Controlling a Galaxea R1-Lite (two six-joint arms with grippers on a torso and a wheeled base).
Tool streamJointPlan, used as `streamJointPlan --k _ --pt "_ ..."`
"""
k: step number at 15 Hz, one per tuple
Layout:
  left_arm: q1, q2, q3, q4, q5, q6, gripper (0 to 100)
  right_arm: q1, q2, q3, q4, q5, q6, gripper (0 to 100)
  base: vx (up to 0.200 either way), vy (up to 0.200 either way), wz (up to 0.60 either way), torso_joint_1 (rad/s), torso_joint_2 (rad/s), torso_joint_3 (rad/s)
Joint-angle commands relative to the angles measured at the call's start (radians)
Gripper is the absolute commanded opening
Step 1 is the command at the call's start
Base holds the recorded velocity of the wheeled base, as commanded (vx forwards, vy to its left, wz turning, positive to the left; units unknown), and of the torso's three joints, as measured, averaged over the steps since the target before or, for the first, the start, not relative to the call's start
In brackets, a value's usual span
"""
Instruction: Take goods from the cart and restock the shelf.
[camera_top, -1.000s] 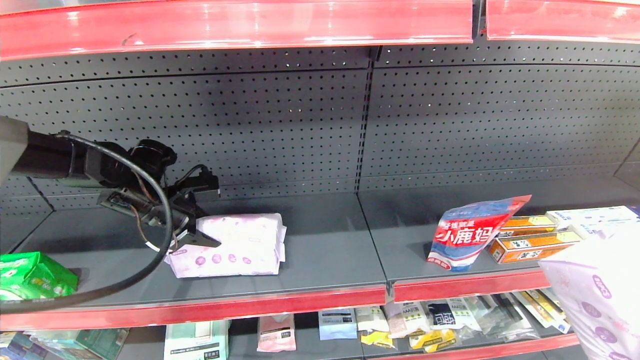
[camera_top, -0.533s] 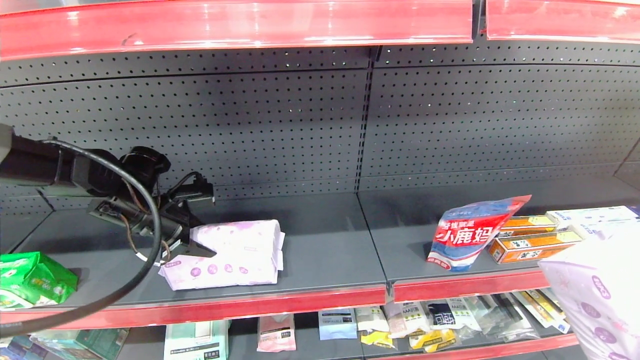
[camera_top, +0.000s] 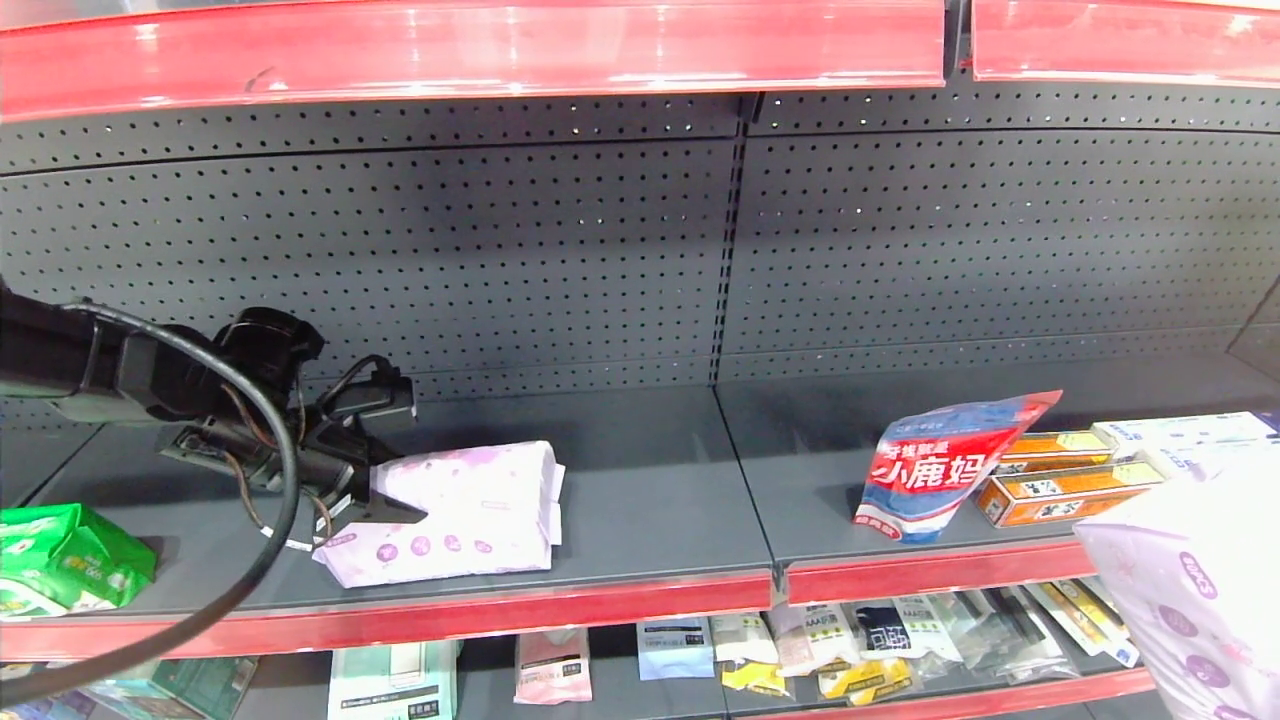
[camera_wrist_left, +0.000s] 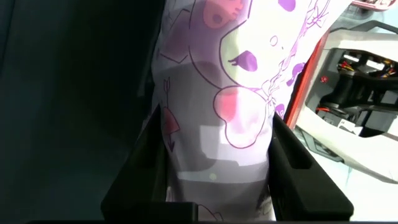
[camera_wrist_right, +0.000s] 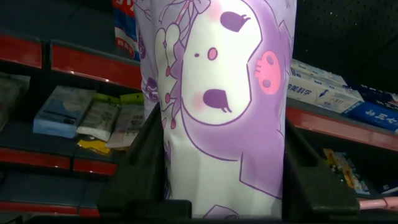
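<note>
A pink-and-white soft pack (camera_top: 470, 505) lies on the grey shelf board (camera_top: 650, 500), left of the middle. My left gripper (camera_top: 398, 488) is shut on the pack's left end. In the left wrist view the same pack (camera_wrist_left: 217, 74) sits squeezed between the two black fingers (camera_wrist_left: 146, 162) of the left gripper (camera_wrist_left: 217, 121). A second purple cartoon-print pack (camera_top: 1195, 590) hangs in front of the shelf at the lower right. My right gripper (camera_wrist_right: 224, 121) is shut on this pack (camera_wrist_right: 224, 74), which hides the space between its fingers.
A green pack (camera_top: 65, 560) lies at the shelf's left end. A red-and-blue pouch (camera_top: 940, 470), orange boxes (camera_top: 1065, 480) and white boxes (camera_top: 1180, 432) stand on the right. The red shelf lip (camera_top: 400, 612) runs along the front. Small packets (camera_top: 800, 640) fill the lower shelf.
My left arm has drawn back to the left, and the pink pack has slid and turned that way with it. The right pack has stayed put.
</note>
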Motion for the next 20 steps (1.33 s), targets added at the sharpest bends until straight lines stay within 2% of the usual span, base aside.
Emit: streamJointPlan --k 1,7,10,11,12,20 --pt "0.001 -0.008 0.008 0.006 -0.005 0.001 0 0.000 0.003 0.003 0.000 0.000 0.000 0 0.000 0.000 0.00 0.000 0.00 0.000" --pt "0.006 -0.036 0.017 0.035 -0.014 0.021 0 0.000 0.005 0.003 0.000 0.000 0.000 0 0.000 0.000 0.00 0.000 0.00 0.000" --pt "0.008 -0.036 0.019 0.037 -0.014 0.051 0 0.000 0.002 0.003 0.000 0.000 0.000 0 0.000 0.000 0.00 0.000 0.00 0.000" --pt "0.008 -0.036 0.019 0.037 -0.014 0.051 0 0.000 0.002 0.003 0.000 0.000 0.000 0 0.000 0.000 0.00 0.000 0.00 0.000" --pt "0.008 -0.037 0.020 0.040 -0.014 0.077 0 0.000 0.002 0.002 0.000 0.000 0.000 0 0.000 0.000 0.00 0.000 0.00 0.000" --pt "0.029 -0.062 0.036 0.051 -0.012 0.074 0 -0.001 -0.003 -0.003 0.000 -0.011 0.000 0 0.000 0.000 0.00 0.000 0.00 0.000"
